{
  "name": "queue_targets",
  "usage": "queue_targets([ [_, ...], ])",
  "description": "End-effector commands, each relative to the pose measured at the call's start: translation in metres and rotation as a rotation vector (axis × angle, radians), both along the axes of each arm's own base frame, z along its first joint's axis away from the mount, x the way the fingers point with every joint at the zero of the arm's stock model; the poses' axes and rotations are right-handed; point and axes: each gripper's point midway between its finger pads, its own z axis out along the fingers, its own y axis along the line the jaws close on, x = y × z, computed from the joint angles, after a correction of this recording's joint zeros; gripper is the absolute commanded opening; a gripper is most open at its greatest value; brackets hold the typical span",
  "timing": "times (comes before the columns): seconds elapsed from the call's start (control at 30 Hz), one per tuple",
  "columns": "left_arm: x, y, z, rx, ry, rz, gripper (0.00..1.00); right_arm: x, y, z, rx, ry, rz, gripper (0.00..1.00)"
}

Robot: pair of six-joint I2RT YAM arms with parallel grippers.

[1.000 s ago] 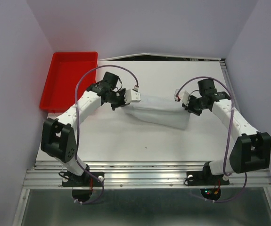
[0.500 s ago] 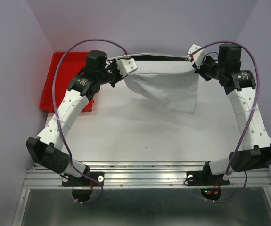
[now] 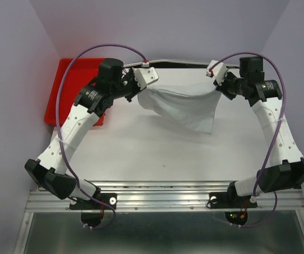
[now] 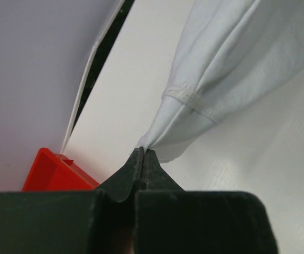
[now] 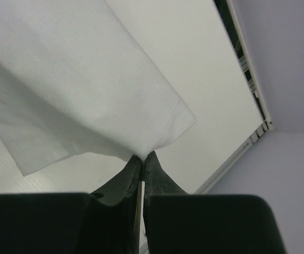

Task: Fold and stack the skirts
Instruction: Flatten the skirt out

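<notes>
A white skirt (image 3: 186,106) hangs in the air over the far half of the table, held by both arms. My left gripper (image 3: 143,89) is shut on the skirt's left top corner (image 4: 157,138). My right gripper (image 3: 215,87) is shut on its right top corner (image 5: 157,140). The cloth sags between the two grippers and its lower right corner (image 3: 207,128) hangs lowest, near the table. In both wrist views the cloth comes out from between pinched fingertips.
A red tray (image 3: 70,95) stands at the far left of the white table (image 3: 157,159), partly behind the left arm; a corner of it shows in the left wrist view (image 4: 51,172). Lilac walls close in the sides and back.
Both arms lifted the skirt off the table and carried it toward the back. In the last half second the grippers moved slightly closer together and the cloth now sags more.
</notes>
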Motion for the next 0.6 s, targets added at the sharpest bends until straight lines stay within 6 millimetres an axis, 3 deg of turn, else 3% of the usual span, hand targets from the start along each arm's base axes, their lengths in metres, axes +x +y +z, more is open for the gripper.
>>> queue_targets([
  [0.0,-0.018,-0.001,-0.011,-0.028,0.053,-0.002,0.0,-0.009,0.003,-0.04,0.0,0.136,0.038,0.01],
  [0.07,-0.022,0.006,-0.02,-0.013,0.071,0.021,0.0,-0.016,0.004,-0.057,-0.02,0.182,0.074,0.01],
  [0.13,-0.032,0.01,-0.045,0.018,0.119,0.015,0.0,-0.035,0.005,-0.084,-0.033,0.276,0.108,0.01],
  [0.17,-0.051,0.016,-0.06,0.037,0.143,-0.017,0.0,-0.066,0.005,-0.106,-0.051,0.387,0.168,0.01],
  [0.2,-0.053,0.017,-0.071,0.052,0.163,-0.018,0.0,-0.068,0.005,-0.108,-0.051,0.393,0.169,0.01],
  [0.33,-0.065,0.026,-0.078,0.055,0.161,-0.006,0.0,-0.098,0.008,-0.119,-0.028,0.51,0.205,0.01],
  [0.47,-0.053,0.026,-0.093,0.084,0.168,0.031,0.0,-0.082,0.011,-0.127,0.023,0.536,0.111,0.01],
  [0.57,-0.035,0.017,-0.101,0.088,0.189,0.046,0.0,-0.055,0.018,-0.137,0.062,0.573,0.081,0.01],
])
